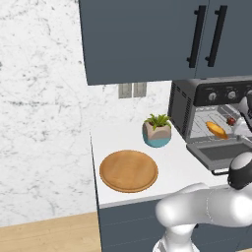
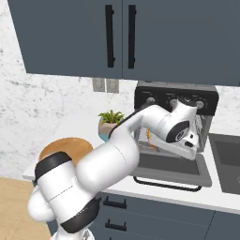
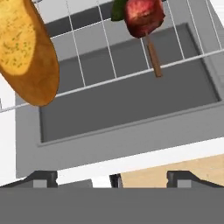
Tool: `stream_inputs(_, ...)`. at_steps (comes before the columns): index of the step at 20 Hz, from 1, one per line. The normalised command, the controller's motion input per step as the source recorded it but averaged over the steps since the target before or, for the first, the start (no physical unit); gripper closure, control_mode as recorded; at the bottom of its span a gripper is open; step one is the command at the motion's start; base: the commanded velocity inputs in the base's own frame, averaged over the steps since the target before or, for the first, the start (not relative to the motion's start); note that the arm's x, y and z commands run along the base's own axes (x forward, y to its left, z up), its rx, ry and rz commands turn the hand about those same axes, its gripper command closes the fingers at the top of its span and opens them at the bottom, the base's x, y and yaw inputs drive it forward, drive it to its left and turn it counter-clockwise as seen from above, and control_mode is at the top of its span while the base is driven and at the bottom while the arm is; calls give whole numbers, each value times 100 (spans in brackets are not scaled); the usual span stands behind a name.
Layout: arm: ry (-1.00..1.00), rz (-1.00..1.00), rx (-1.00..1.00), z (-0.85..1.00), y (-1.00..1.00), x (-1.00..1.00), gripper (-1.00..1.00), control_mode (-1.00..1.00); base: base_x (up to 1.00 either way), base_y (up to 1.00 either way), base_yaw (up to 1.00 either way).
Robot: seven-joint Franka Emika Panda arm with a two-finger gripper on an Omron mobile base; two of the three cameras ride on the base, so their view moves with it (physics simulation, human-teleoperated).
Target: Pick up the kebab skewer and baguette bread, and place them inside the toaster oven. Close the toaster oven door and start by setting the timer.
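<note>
Golden bread (image 3: 27, 52) and the skewer (image 3: 144, 26) are both lying on the wire rack (image 3: 109, 65) inside the oven (image 1: 211, 115), bread to one side, skewer well apart from it. The door (image 1: 221, 152) is hanging open and flat, its black handle (image 2: 168, 183) facing the front edge of the worktop (image 1: 177, 165). The gripper (image 3: 111, 178) is hovering just outside the opening with its fingers (image 3: 41, 178) spread wide and holding nothing.

Loading looks done, so the door is the next thing to handle. It is looking rigid and hinged at the bottom, probably light enough to swing up with a push from below. The bar handle is the fair place to take hold: narrow, stiff, standing off the panel, so the fingers could be closing across it near the middle. Its smooth finish may be slippery. The knobs (image 1: 222, 95) on the control strip are small and round; which one is setting the timer I cannot tell at this size.
</note>
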Motion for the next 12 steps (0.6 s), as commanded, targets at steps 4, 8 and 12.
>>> stream_inputs(4, -1, -5, 0, -45, 12, -4, -100, -100, 0, 0, 0)
stream_inputs(8, -8, 0, 0, -37, 3, 1, -100, -100, 0, 0, 0)
stream_inputs(12, -8, 0, -4, -31, 0, 25, -100, -100, 0, 0, 0)
